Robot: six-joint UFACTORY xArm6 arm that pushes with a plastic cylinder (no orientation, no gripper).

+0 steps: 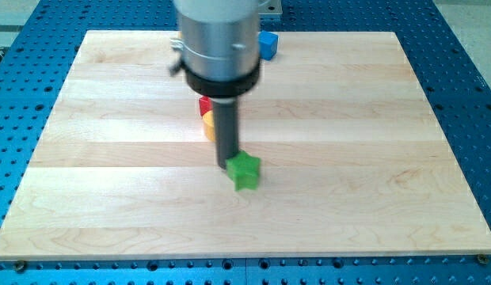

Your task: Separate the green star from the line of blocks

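Observation:
The green star lies on the wooden board, below and to the right of where the line of blocks runs. My tip touches the star's upper left side. Just above the tip, a yellow block and a red block of the line peek out at the rod's left side. The arm hides the other blocks of the line.
A blue cube shows at the view's top, right of the arm's body. The arm's wide grey body covers the top middle of the board. Blue perforated table surrounds the board.

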